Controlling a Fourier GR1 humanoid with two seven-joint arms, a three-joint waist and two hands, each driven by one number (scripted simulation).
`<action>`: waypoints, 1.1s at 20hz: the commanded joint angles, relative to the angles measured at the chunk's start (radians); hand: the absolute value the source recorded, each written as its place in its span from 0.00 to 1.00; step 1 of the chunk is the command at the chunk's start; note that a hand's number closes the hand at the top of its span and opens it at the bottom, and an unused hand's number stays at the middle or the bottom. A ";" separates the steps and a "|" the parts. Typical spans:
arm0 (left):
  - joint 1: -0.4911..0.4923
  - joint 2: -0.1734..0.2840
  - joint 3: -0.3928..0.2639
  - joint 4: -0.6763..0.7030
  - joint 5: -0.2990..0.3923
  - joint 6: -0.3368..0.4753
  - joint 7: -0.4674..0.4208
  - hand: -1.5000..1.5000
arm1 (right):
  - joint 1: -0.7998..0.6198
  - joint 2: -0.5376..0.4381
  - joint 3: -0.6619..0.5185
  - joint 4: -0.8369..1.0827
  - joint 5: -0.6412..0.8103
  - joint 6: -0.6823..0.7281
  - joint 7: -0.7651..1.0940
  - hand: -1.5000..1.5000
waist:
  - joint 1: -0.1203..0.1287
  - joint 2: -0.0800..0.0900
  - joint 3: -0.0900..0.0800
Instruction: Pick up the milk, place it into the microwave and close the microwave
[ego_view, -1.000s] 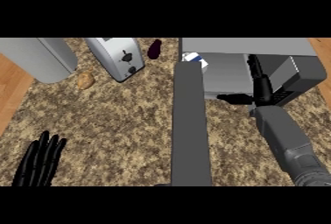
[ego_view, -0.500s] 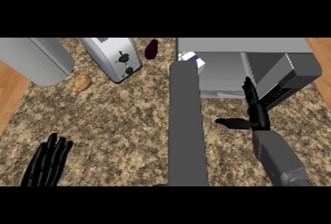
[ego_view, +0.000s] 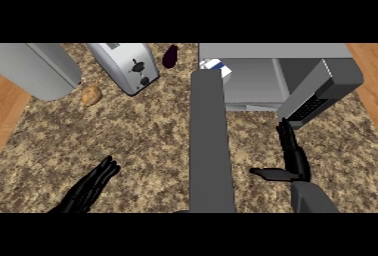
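The milk carton, white with a blue patch, stands inside the open microwave at its left side, mostly hidden behind the door. The microwave's grey door swings out toward me as a long panel down the middle of the view. My right hand is outside the microwave, in front of its dark control panel. Its fingers are straight, the thumb sticks out left, and it holds nothing. My left hand rests open at the lower left of the counter.
A silver toaster stands at the back left beside a large grey appliance. A small tan food item and a dark purple vegetable lie near them. The speckled counter ends in wood at both sides.
My right hand has drawn back out of the microwave toward me and come lower in the view. The left hand has shifted slightly right. The milk has stayed inside.
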 joint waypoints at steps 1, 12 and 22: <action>-0.065 0.001 -0.073 0.052 -0.090 -0.007 0.007 1.00 | 0.094 0.011 0.018 -0.043 -0.010 0.085 -0.058 0.00 | 0.002 0.000 0.000; -0.240 -0.003 -0.043 0.311 -0.082 -0.056 -0.048 1.00 | 0.415 -0.056 0.065 -0.353 -0.083 0.259 -0.077 0.00 | -0.011 0.001 -0.001; -0.486 -0.066 -0.201 0.494 -0.104 -0.142 0.132 1.00 | 0.613 -0.040 0.133 -0.618 -0.113 0.225 -0.036 0.00 | -0.016 0.002 0.000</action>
